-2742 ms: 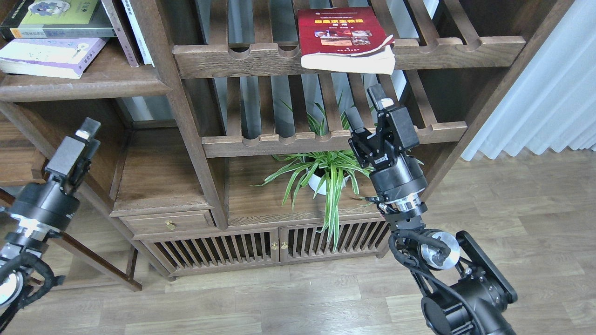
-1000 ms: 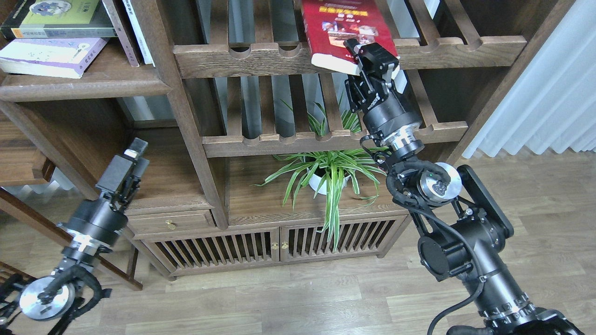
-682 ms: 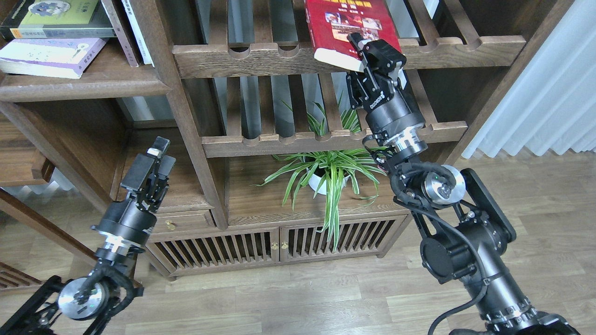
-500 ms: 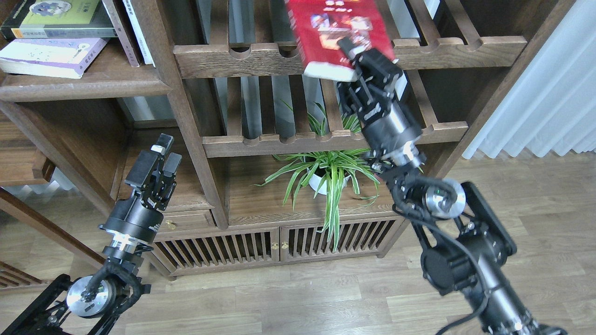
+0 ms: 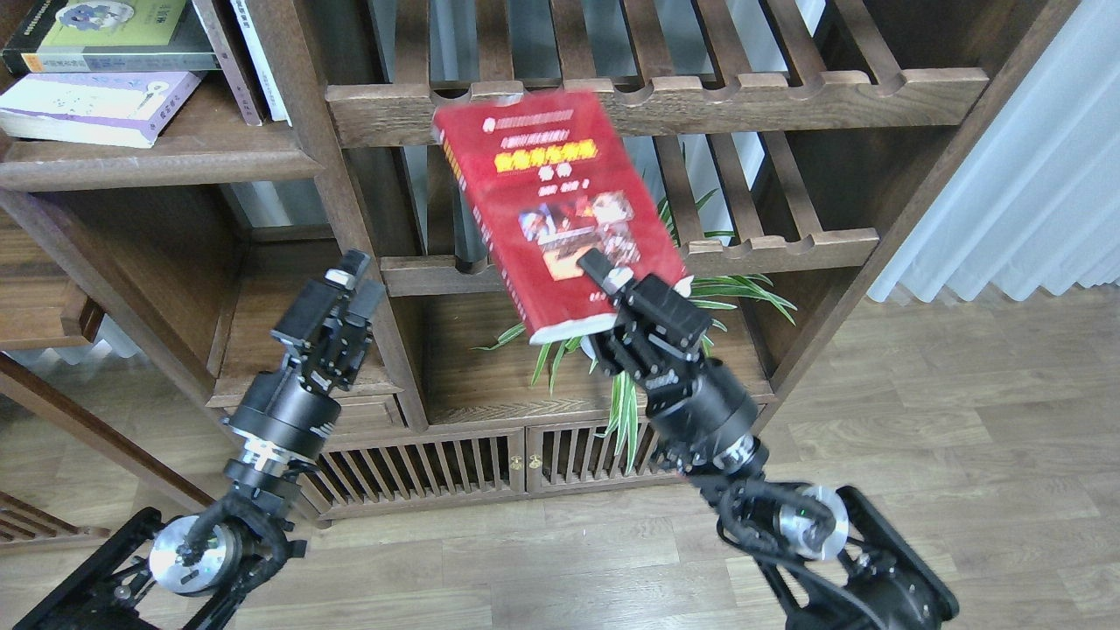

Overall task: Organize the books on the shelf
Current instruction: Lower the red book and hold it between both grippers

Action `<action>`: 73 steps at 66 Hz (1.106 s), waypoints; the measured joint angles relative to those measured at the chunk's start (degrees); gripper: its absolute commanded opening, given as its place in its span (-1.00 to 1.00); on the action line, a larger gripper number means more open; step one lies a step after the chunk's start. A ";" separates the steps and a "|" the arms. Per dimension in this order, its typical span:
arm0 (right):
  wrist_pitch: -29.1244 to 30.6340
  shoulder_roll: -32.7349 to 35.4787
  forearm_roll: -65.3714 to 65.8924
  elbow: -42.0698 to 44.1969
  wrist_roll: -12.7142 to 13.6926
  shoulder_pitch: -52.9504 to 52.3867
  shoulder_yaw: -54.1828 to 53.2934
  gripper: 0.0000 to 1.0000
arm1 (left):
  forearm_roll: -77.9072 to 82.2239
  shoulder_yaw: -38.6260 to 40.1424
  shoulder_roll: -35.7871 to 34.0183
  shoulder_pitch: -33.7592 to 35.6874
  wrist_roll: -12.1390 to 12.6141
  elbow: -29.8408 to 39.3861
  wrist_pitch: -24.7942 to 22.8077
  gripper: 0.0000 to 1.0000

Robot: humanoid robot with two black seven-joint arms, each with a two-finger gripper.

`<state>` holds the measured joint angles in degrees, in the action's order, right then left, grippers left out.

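Note:
My right gripper is shut on the lower edge of the thick red book with the yellow title. It holds the book tilted in the air in front of the bookcase, clear of the racks. My left gripper is open and empty, left of the middle in front of the upright post. The yellow-green book lies on the lavender-white book on the solid dark shelf at the upper left.
Upright books lean at the right end of that shelf. Two slatted racks stand behind the red book. A potted spider plant sits on the cabinet top. A white curtain hangs at the right.
My right gripper closed on the red book on the upper slatted rack, lifted it off and brought it down and left. My left arm swung right, toward the middle.

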<state>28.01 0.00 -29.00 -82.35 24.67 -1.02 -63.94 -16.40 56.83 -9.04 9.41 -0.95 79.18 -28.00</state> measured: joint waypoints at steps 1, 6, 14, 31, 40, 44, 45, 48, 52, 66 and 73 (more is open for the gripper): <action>0.01 0.00 0.00 0.04 0.00 0.26 0.05 -0.90 | 0.01 -0.35 -0.01 0.02 0.17 0.00 0.00 0.29; 0.01 0.63 0.01 0.28 0.04 1.54 0.20 -0.90 | 0.04 -1.85 0.04 0.06 0.86 0.00 0.00 0.30; 0.01 2.42 -0.26 1.19 0.03 2.76 -0.25 -0.89 | 0.06 -3.15 0.33 0.09 1.11 0.01 0.00 0.30; 0.01 6.40 -4.01 3.98 1.90 4.50 -1.05 -0.87 | 0.05 -4.94 0.74 0.10 1.09 0.01 0.00 0.31; 0.01 8.20 -5.36 4.71 3.14 6.04 -1.04 -0.87 | 0.05 -6.29 0.60 0.18 1.05 0.00 0.00 0.31; 0.00 8.58 -5.53 5.15 3.31 6.77 -1.00 -0.87 | 0.00 -7.63 0.47 0.18 1.04 -0.06 0.00 0.30; 0.00 8.61 -5.53 5.18 3.32 6.83 -0.99 -0.87 | 0.00 -7.81 0.46 0.18 1.04 -0.07 0.00 0.30; 0.00 8.65 -5.55 5.22 3.32 6.93 -0.95 -0.87 | -0.01 -8.19 0.45 0.18 1.03 -0.07 0.00 0.30; 0.01 8.73 -5.56 5.26 3.33 7.02 -0.72 -0.87 | -0.03 -9.15 0.48 0.27 1.03 -0.08 0.00 0.27; 0.00 8.67 -5.57 5.52 3.34 7.18 0.33 -0.87 | -0.70 -12.16 2.16 0.40 0.70 -0.08 0.00 0.27; 0.00 8.62 -5.57 5.72 3.34 7.53 1.21 -0.86 | -0.82 -13.93 2.52 0.43 0.69 -0.08 0.00 0.28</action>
<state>28.01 8.62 -34.56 -76.62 28.01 6.51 -62.73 -17.22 42.90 -6.52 9.83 -0.26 79.10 -28.00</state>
